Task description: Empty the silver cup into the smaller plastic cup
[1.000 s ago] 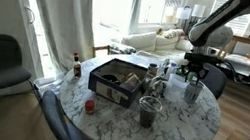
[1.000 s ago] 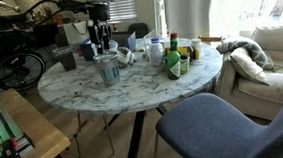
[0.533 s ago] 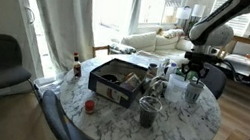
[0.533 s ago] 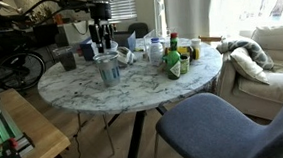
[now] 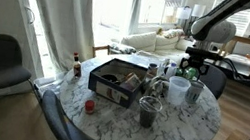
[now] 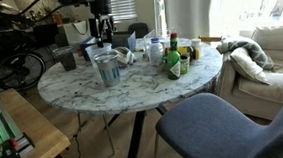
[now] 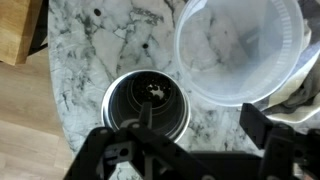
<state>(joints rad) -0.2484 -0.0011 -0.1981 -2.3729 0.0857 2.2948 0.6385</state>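
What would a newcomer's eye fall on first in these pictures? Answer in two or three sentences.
A black robot arm reaches down over a cluttered round marble table. Its open fingers hang just above a silver cup, with a wider whitish plastic cup close beside it.

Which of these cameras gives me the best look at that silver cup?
The wrist view: it looks straight down into the silver cup, showing its shiny rim and dark inside. In an exterior view it is just a small grey shape under the gripper. In an exterior view the whitish plastic cup stands beside it.
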